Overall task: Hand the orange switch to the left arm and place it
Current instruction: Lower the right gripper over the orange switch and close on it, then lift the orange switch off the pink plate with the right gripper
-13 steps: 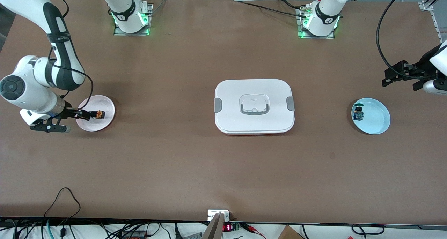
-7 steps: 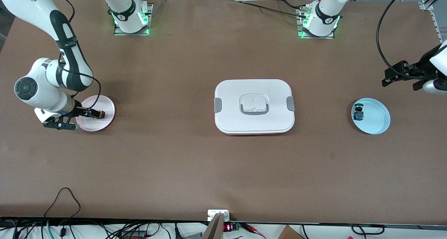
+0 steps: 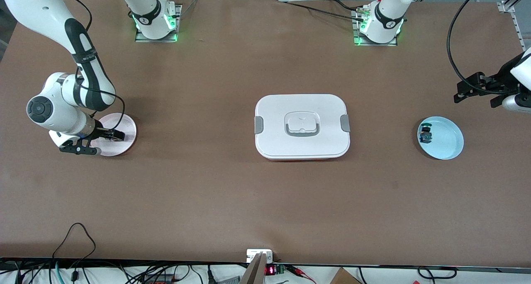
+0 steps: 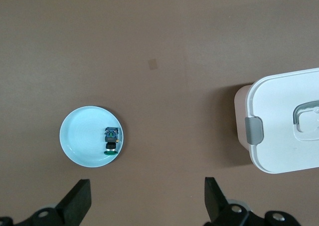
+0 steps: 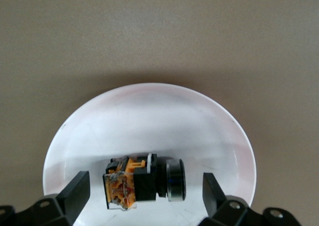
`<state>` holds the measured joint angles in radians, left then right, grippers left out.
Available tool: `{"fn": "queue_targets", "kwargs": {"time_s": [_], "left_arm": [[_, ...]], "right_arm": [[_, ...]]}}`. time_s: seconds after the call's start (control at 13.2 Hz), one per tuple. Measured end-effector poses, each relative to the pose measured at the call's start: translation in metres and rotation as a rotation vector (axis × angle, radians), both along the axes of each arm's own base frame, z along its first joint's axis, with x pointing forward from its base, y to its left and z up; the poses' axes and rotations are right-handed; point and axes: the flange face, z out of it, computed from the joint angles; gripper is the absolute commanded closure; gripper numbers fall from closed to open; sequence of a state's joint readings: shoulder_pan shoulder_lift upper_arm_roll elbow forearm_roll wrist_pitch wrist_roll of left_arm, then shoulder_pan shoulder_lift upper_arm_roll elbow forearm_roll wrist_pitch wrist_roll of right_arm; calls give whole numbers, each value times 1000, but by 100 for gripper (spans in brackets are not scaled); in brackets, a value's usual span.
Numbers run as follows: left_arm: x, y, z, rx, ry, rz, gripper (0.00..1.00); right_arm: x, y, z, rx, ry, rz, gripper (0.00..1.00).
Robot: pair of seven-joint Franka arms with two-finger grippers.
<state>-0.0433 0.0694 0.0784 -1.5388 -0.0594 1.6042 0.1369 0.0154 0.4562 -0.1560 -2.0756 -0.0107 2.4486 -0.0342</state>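
Note:
The orange switch, orange body with a black cylindrical end, lies on its side on a pale pink plate at the right arm's end of the table. My right gripper is open, one finger on each side of the switch with clear gaps. In the front view the right gripper is over that plate and hides the switch. The white box stands at the table's middle. My left gripper is open and empty, waiting in the air beside the blue plate; it also shows in the left wrist view.
A light blue plate at the left arm's end holds a small blue switch with a green cap. The left wrist view shows that plate, the blue switch and the box's end. Cables lie along the table's front edge.
My right arm has moved toward the table's middle, carrying its open gripper over the switch, which showed past the fingertips before. The left arm has not moved.

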Motion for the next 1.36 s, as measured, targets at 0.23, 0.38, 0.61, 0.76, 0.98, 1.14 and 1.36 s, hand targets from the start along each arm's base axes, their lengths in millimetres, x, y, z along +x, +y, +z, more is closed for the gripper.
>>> {"fn": "queue_targets", "kwargs": {"time_s": [0.23,0.38,0.61,0.76,0.98,1.14,1.36], "left_arm": [[0,0,0,0,0,0,0],[0,0,0,0,0,0,0],[0,0,0,0,0,0,0],[0,0,0,0,0,0,0],[0,0,0,0,0,0,0],[0,0,0,0,0,0,0],[0,0,0,0,0,0,0]], "right_arm": [[-2,1,-5,1,10,10,0],[-3,2,-8,4,18,34,0],[-4,2,-14,7,29,68,0],[-5,2,-17,8,33,71,0],[-6,2,-22,9,42,80,0],[-6,2,-22,9,42,84,34],[-6,2,-22,9,42,86,68]]}}
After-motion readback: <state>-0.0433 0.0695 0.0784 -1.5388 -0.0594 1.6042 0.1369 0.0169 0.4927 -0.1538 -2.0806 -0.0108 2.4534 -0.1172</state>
